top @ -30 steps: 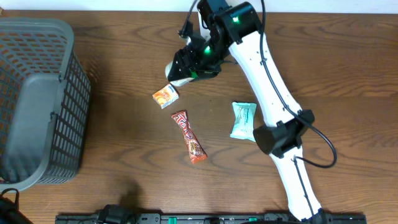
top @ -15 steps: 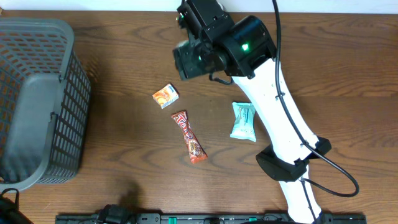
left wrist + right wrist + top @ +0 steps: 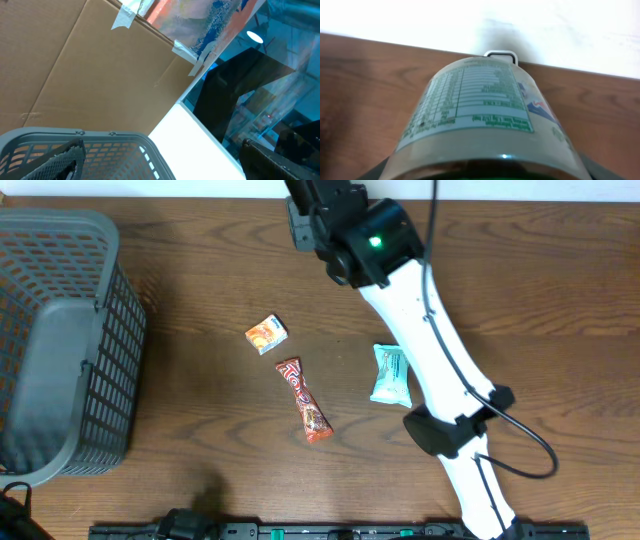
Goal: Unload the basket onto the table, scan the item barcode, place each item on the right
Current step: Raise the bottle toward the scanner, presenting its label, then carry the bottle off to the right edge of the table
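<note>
The item is a pale can with a green-printed nutrition label and a metal pull tab at its far end. In the right wrist view it fills the space between the jaws, held above the brown table's back edge. My right gripper is shut on it. In the overhead view my right gripper is at the top centre, and the arm hides the can. The barcode is out of view. My left gripper stands open over the grey basket, with nothing between its fingers.
The grey mesh basket fills the table's left side. An orange packet, a red candy bar and a teal packet lie mid-table. The white right arm stretches from bottom right to top centre.
My right gripper has lifted the can from beside the orange packet and carried it toward the table's back edge, turning the wrist. The left gripper has not moved.
</note>
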`<control>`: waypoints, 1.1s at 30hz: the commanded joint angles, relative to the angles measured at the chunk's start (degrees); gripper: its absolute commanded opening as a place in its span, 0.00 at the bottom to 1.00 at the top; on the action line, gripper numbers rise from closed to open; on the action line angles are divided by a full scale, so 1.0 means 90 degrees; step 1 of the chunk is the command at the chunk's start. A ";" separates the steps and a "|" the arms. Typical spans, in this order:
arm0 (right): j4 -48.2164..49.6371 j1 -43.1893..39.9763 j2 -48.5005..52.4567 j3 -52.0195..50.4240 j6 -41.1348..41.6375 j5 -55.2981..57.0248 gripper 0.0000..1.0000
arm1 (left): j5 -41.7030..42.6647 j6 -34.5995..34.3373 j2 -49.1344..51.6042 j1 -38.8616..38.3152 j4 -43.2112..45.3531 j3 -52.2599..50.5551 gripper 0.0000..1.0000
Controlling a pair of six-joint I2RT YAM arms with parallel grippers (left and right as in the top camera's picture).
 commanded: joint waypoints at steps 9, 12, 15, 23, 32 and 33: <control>0.2059 -0.0631 0.1455 0.0070 -0.0981 0.0379 0.43 | -0.0012 -0.0036 0.0012 0.0034 0.0007 -0.0049 0.98; 0.2533 -0.0828 0.1783 0.0070 -0.0886 0.0369 0.45 | -0.0010 -0.0039 0.0012 0.0034 0.0007 -0.0056 0.98; 0.3194 -0.0998 0.2101 0.0070 -0.0942 0.0369 0.45 | 0.0245 -0.0036 0.0012 0.0034 0.0005 -0.0056 0.98; 0.4318 -0.1265 0.2776 0.0070 -0.1005 0.0243 0.46 | 0.0483 -0.0036 0.0012 0.0034 -0.0039 -0.0056 0.98; 0.4692 -0.1239 0.2965 0.0061 -0.1008 -0.0041 0.47 | 0.0483 -0.0034 0.0012 0.0034 -0.0044 -0.0056 0.98; 0.4685 -0.1236 0.2965 0.0061 -0.0998 -0.0075 0.47 | 0.0483 -0.0034 0.0012 0.0034 -0.0041 -0.0056 0.98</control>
